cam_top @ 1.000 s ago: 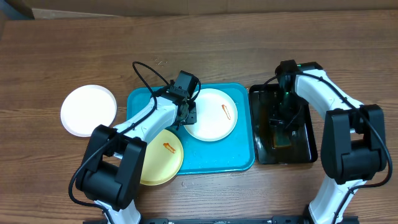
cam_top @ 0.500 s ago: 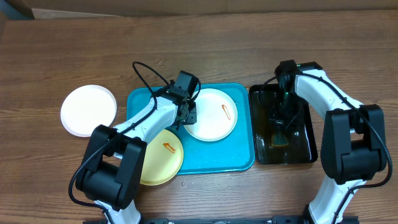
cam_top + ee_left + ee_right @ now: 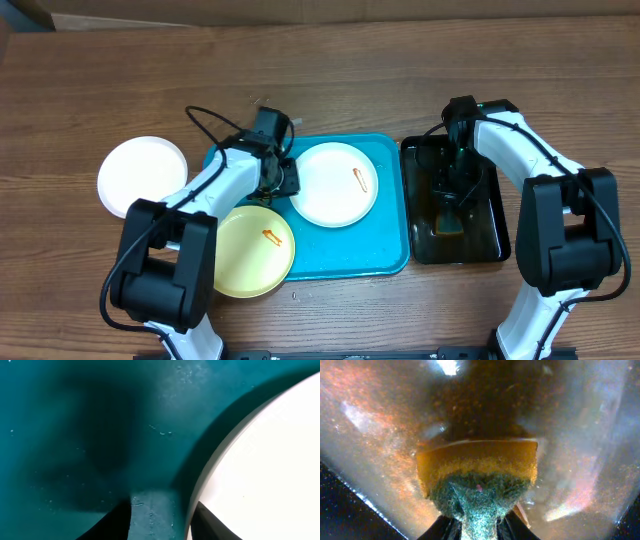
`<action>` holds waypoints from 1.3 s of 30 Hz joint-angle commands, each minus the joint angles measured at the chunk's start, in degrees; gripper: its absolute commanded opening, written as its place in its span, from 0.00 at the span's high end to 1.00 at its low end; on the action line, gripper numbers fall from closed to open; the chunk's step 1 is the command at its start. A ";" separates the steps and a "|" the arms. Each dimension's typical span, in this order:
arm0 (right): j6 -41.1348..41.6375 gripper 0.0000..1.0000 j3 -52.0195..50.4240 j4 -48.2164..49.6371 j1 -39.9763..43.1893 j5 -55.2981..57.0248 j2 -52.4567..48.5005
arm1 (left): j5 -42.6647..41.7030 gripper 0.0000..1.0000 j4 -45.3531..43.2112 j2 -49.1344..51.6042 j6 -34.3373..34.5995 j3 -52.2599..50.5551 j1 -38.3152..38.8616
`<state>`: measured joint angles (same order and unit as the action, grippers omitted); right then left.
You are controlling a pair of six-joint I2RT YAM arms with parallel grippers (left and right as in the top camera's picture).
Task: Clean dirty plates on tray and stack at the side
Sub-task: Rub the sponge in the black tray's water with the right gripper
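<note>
The turquoise tray (image 3: 392, 250) lies mid-worktop (image 3: 330, 70), nearer the robot-side edge. On it sits a white plate (image 3: 330, 195) with a red-orange smear (image 3: 362, 180) toward its right side. A pale yellow plate (image 3: 240, 268), smeared as well, overhangs the tray's near left corner, partly on the tray and partly on the wood. A second white plate (image 3: 142, 177) lies toward the worktop's left edge, apart from the tray, its face plain white. The left claw (image 3: 160, 522) is low over the tray floor at the left rim of the white plate on the tray. It is released: its fingers (image 3: 112, 525) stand apart with tray floor showing between them. The plate's rim runs just inside the right-hand finger; whether they touch cannot be told. The right claw (image 3: 477, 529) is down in the black tray (image 3: 492, 245), which sits just beside the turquoise tray on the side of the worktop's right edge. It is clenched on a sponge (image 3: 477, 467), pinching the green scouring side, with the yellow body against the glossy tray floor.
</note>
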<state>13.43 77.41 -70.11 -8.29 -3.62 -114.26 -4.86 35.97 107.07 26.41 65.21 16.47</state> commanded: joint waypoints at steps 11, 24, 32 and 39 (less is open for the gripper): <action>0.28 0.55 -0.94 0.31 -0.13 0.15 1.86 | -2.47 0.69 0.15 0.85 -1.14 0.17 0.92; 0.22 0.96 -2.36 2.27 -0.11 0.13 1.86 | -2.23 0.64 -0.46 0.85 -1.11 0.17 0.92; -1.86 0.96 5.95 -2.69 -0.13 0.13 2.47 | -2.16 0.67 -0.50 0.85 -1.14 0.17 0.92; -6.21 0.96 5.92 -2.84 -0.04 0.11 2.47 | -2.23 0.87 -1.14 0.85 -0.98 0.17 0.90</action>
<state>9.26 82.24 -73.17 -8.29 -3.60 -113.67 -6.74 35.05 107.07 25.78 65.23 16.88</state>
